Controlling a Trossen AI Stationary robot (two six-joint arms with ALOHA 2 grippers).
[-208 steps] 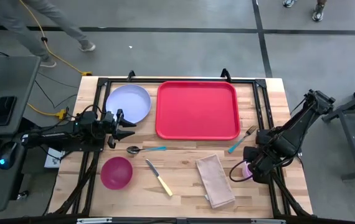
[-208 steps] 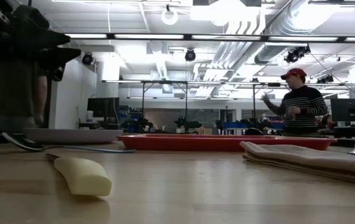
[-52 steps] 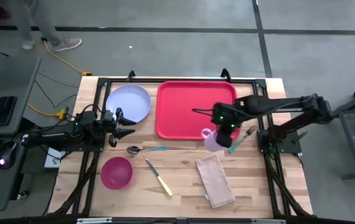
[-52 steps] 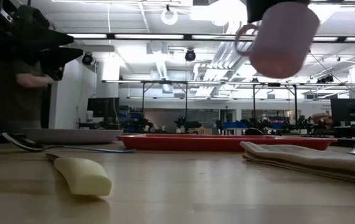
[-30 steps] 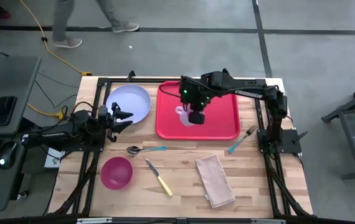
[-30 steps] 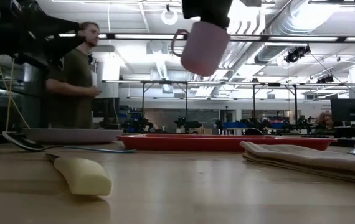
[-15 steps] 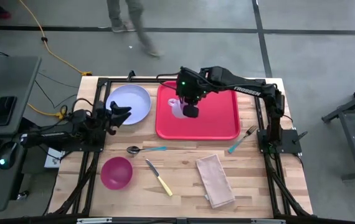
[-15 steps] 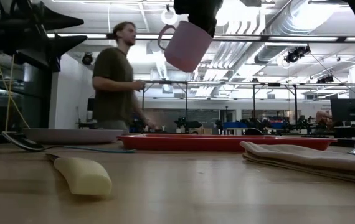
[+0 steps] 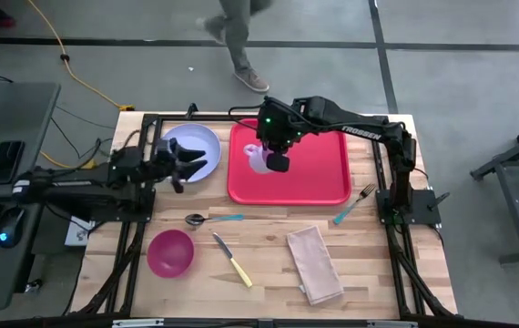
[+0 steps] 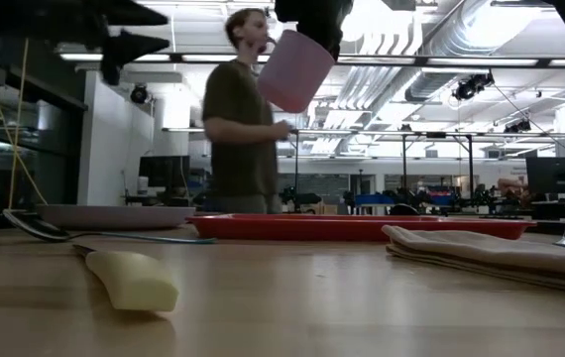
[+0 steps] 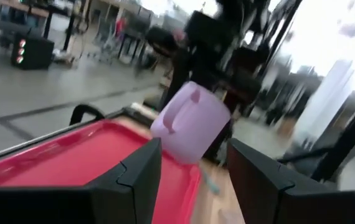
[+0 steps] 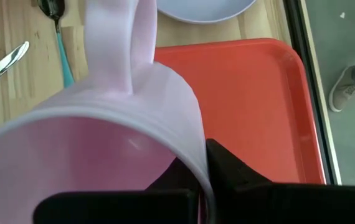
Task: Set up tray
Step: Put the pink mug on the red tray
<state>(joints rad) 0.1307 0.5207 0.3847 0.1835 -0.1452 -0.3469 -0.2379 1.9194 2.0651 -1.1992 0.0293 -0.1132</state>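
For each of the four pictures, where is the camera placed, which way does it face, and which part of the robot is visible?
High view: above the table, facing straight down; both arms, red tray, plate.
Low view: at table height, facing level into the room; the right hand holds the pink mug above; a person stands behind.
Left wrist view: on the left arm, facing across the tray; its own open fingers show.
Right wrist view: on the right arm, facing down; mug, tray.
Shared: all four show the mug and the tray.
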